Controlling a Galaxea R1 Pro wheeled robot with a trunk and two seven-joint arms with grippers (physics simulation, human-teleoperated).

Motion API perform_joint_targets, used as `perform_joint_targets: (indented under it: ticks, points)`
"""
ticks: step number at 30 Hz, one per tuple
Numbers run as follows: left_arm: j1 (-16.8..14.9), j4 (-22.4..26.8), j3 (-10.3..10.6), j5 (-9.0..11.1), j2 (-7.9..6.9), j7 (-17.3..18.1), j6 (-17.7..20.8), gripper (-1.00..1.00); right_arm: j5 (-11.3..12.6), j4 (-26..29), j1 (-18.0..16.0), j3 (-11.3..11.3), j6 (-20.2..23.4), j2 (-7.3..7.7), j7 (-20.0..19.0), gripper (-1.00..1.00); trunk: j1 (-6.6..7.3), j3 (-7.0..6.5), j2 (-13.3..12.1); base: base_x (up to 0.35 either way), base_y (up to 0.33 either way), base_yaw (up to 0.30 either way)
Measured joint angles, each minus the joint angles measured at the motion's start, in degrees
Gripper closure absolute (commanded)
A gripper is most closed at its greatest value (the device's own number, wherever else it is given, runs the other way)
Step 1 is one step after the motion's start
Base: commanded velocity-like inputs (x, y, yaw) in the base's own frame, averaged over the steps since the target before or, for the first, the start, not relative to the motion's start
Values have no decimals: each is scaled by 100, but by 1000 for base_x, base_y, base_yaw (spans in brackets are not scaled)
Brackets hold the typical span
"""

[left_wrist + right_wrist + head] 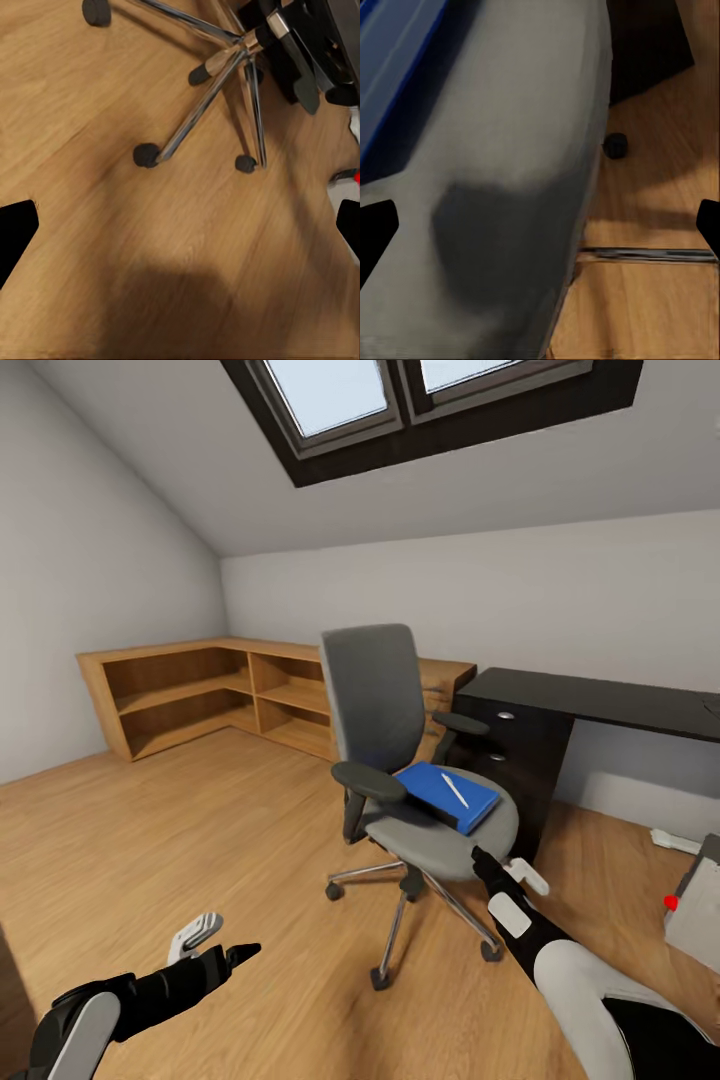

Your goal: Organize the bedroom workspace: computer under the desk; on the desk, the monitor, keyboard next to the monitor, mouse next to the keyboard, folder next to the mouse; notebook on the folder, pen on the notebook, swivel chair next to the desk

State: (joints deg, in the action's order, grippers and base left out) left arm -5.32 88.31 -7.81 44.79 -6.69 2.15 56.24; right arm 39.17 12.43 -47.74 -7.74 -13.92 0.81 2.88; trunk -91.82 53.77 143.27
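The swivel chair (378,700) stands mid-room, its seat turned away from the black desk (600,698) behind it on the right. On the grey seat (495,150) lies the blue folder (445,792) with the white pen (455,790) across it; a dark edge shows along the folder's near side. My right gripper (505,870) is open at the seat's front rim, just short of the folder (397,45). Low at the left, my left gripper (215,945) hangs open over the floor, looking at the chair's chrome base (225,67). The grey computer (695,915) with its red light sits at the right edge.
A low wooden shelf unit (200,690) runs along the back left corner. The desk's drawer unit (510,760) stands right behind the chair. A small white object (675,842) lies on the floor near the computer. Wood floor (200,830) stretches out on the left.
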Motion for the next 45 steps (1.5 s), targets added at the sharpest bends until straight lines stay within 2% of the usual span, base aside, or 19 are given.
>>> perform_joint_targets:
  ticks: [7,8,11,16,24,27,29,33,45]
  points:
    - [3,2,24,3,-1,0,-1,-100,-20,31,-1,-55,-6,0,17,-100,4,0,1,-19,-36,163]
    - [2,-4,211,6,-11,-5,-5,-100,-31,13,-1,-6,-1,-3,3,-100,4,0,2,0,-249,239]
    - [1,-69,359,-14,-25,-22,-7,-100,-16,38,1,12,3,-6,2,-100,4,0,1,0,-93,102]
    - [0,-125,372,-19,-26,-26,-8,-100,-2,28,0,-2,1,-6,-29,-100,3,0,1,0,-10,11]
    - [0,-132,382,-166,-11,-24,-8,-100,-4,18,0,8,10,-3,-71,-100,4,0,1,16,0,0]
    - [0,-132,383,-177,-9,-24,-8,-100,-13,56,1,42,15,-3,-75,-100,7,0,2,288,0,0]
    - [1,-131,382,-177,-9,-24,-8,-100,-24,65,1,-44,-4,-1,-56,-100,7,0,2,316,0,0]
    - [0,-132,383,-178,-9,-23,-8,-100,-7,58,1,20,5,-4,-78,-100,7,0,1,324,0,0]
    - [1,-130,396,-186,0,-24,-16,-100,-23,42,1,-18,-49,-8,-67,-100,8,0,2,327,22,0]
